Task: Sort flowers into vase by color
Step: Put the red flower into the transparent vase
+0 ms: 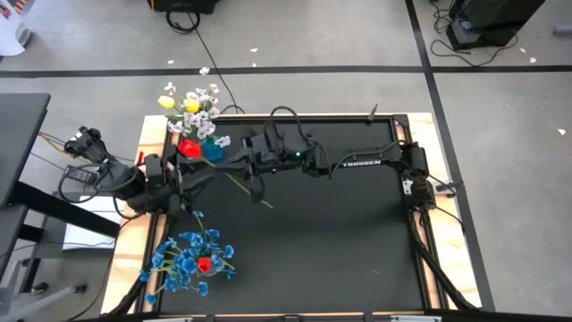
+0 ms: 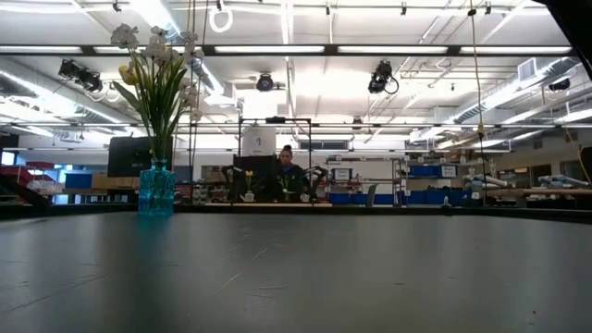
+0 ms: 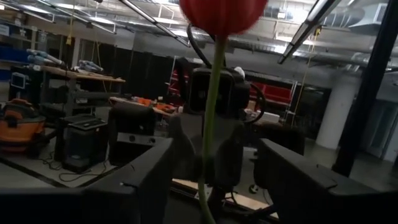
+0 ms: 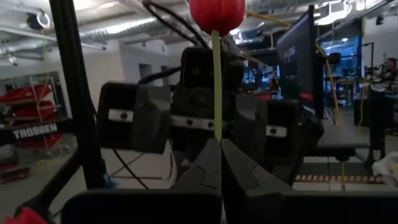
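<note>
Right gripper: right gripper [image 4: 219,163] clamped tight on the green stem of the red tulip [image 4: 217,15], stem standing upright from between the closed fingers. In the high view it sits over the far-left part of the table [image 1: 322,250], just right of the blue vase [image 1: 213,149].
Left gripper: left gripper [image 3: 214,180] faces the right one, fingers [image 3: 134,180] spread wide, the tulip stem passing through the gap without touching either finger.
Red tulip: bloom [image 1: 189,148] held up off the table, between the two grippers, just beside the blue vase; stem runs slanting toward the table centre.
Blue vase: stands near the far-left corner of the table; holds yellow tulips [image 1: 191,106] and white blossoms [image 1: 207,92]. In the low view the vase [image 2: 156,190] is upright, stems rising from it.
Second bunch: blue blossoms [image 1: 183,259] with one red bloom [image 1: 205,264] among them, near the near-left corner of the table; its holder is hidden under the blossoms.
Background: a person [image 2: 287,159] seated at a bench in the room behind the table.
</note>
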Robot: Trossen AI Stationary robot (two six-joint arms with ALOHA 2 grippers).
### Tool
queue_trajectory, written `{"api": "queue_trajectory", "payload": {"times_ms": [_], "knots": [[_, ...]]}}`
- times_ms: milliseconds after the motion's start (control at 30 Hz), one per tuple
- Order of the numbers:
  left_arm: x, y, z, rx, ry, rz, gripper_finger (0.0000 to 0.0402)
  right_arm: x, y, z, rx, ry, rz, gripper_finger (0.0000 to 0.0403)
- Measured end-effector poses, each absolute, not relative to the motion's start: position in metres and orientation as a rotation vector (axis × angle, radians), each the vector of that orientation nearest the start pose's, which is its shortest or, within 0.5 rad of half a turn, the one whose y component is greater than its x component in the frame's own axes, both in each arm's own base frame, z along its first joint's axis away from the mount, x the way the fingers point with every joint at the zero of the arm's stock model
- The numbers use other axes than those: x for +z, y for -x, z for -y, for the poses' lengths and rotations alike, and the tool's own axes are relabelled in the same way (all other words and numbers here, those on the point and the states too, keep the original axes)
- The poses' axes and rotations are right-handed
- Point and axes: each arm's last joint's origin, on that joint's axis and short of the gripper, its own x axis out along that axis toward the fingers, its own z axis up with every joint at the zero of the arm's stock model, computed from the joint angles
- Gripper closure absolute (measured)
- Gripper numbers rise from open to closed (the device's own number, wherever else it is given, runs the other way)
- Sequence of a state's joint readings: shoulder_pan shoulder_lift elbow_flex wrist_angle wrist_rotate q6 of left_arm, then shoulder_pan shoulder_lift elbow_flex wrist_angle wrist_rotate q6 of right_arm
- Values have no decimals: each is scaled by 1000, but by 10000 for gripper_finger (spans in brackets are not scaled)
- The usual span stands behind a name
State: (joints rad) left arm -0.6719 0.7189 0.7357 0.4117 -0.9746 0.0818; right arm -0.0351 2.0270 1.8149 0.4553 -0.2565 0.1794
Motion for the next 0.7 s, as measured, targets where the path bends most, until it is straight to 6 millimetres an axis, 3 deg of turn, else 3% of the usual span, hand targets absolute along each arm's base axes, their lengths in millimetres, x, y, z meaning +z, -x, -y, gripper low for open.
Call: {"api": "queue_trajectory", "payload": {"times_ms": [233,400,567,700], "knots": [[377,-126,70,300,223,282,186,366,-482,1,247,-107,181,401],[377,-126,69,300,223,282,263,366,-482,1,248,-104,180,401],[377,-125,70,317,202,274,371,366,-483,1,252,-159,168,386],[377,-119,69,398,164,236,391,363,-483,6,223,-231,130,347]]}}
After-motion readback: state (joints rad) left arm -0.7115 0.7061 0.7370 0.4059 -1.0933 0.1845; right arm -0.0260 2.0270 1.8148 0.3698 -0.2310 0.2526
